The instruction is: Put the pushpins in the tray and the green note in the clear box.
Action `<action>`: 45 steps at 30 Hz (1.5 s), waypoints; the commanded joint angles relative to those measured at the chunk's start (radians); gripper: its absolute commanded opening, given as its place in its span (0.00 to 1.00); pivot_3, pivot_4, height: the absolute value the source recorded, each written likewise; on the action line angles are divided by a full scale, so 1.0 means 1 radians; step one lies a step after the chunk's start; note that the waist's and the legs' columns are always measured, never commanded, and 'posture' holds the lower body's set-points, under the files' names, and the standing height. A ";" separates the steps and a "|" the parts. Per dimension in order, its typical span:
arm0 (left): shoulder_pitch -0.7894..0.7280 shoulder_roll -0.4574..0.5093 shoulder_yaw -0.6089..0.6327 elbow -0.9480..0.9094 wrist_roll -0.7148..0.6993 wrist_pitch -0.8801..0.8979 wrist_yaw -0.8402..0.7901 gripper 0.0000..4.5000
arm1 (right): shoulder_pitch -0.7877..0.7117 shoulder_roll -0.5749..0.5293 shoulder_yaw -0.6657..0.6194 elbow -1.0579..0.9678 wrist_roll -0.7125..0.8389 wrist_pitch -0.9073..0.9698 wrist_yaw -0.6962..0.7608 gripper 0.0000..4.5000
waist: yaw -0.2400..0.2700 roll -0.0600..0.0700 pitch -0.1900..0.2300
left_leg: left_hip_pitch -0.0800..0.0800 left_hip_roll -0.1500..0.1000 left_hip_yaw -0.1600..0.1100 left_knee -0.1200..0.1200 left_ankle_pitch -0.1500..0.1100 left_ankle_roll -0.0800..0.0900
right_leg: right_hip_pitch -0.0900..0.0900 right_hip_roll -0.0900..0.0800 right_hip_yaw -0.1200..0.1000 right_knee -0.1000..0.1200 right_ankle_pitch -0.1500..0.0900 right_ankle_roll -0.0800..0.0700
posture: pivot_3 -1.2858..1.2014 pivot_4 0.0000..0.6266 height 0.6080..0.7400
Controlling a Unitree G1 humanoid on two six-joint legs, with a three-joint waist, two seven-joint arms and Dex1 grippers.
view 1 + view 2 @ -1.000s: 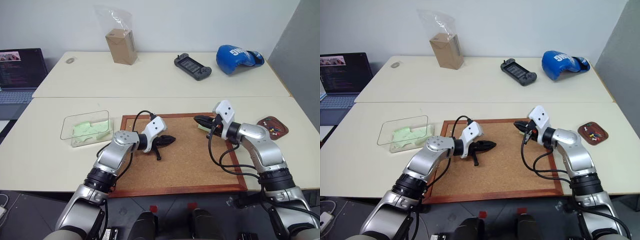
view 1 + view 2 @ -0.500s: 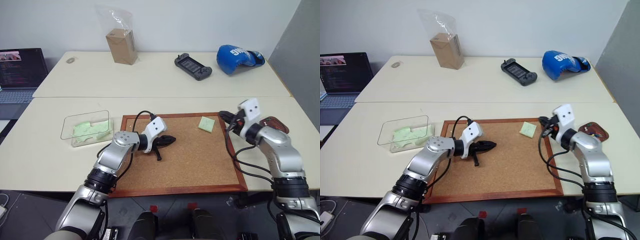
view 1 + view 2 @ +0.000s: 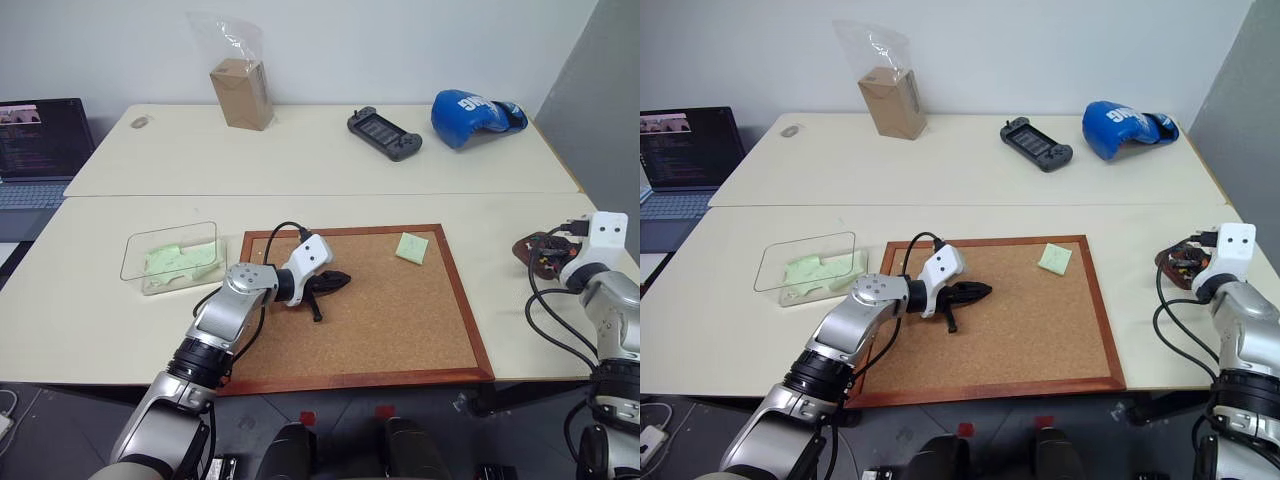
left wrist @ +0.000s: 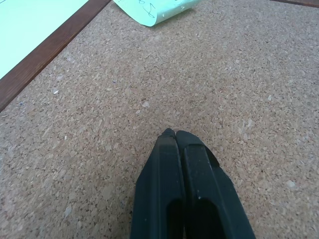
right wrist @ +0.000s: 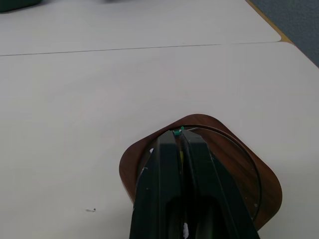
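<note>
Tray (image 5: 249,164) half hidden behind right gripper (image 5: 178,133)

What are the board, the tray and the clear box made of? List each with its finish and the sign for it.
Board: cork, going by its speckled, grainy matt face, in a reddish wood-look frame.
Tray: looks like dark brown wood or plastic, smooth with a slight sheen.
Clear box: probably plastic, see-through and glossy.
</note>
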State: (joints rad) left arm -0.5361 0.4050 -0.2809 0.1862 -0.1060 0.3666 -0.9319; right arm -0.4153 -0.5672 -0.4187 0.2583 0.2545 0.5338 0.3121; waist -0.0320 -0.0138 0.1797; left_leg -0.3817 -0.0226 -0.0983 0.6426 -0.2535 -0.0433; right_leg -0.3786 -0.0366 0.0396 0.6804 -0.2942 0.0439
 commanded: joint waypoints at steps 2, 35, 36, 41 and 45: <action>0.004 -0.004 -0.035 0.027 0.025 0.011 -0.010 0.00 | -0.049 -0.025 -0.022 0.065 0.012 -0.042 -0.001 0.00 | 0.000 0.000 0.000 | 0.000 0.000 0.000 0.000 0.000 0.000 | 0.000 0.000 0.000 0.000 0.000 0.000 | 0.52 0.24 1.00; 0.009 0.005 -0.027 0.016 0.019 0.025 -0.007 0.00 | -0.025 -0.057 0.103 -0.016 0.048 -0.193 0.213 0.89 | 0.000 0.000 0.000 | 0.000 0.000 0.002 0.000 0.000 0.000 | 0.000 0.000 0.000 0.000 0.000 0.000 | 0.52 0.24 1.00; 0.009 0.005 -0.027 0.016 0.019 0.025 -0.007 0.00 | -0.007 -0.055 0.123 -0.077 0.077 -0.181 0.263 0.89 | 0.000 0.000 0.000 | 0.000 0.000 0.002 0.000 0.000 0.001 | 0.000 0.000 0.000 0.000 0.000 0.000 | 0.52 0.24 1.00; 0.007 0.008 -0.027 0.015 0.019 0.025 -0.009 0.00 | 0.107 -0.064 0.287 -0.370 0.129 -0.164 0.464 0.89 | 0.000 0.000 0.000 | 0.000 0.000 -0.001 0.000 0.000 0.000 | 0.001 0.000 -0.001 0.000 0.000 0.000 | 0.52 0.24 1.00; 0.005 0.008 -0.027 0.018 0.018 0.024 -0.011 0.00 | 0.124 -0.038 0.363 -0.422 0.130 -0.168 0.504 0.89 | 0.000 -0.001 0.000 | 0.000 0.000 -0.004 0.001 0.000 0.000 | 0.001 0.000 -0.001 -0.001 0.000 0.001 | 0.52 0.24 1.00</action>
State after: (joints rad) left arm -0.5456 0.4065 -0.2861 0.1885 -0.1066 0.3699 -0.9323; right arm -0.2920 -0.6109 -0.0854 -0.1107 0.3765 0.3812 0.7848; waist -0.0315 -0.0143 0.1801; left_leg -0.3819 -0.0225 -0.1019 0.6433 -0.2538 -0.0428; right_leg -0.3774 -0.0366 0.0385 0.6793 -0.2944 0.0446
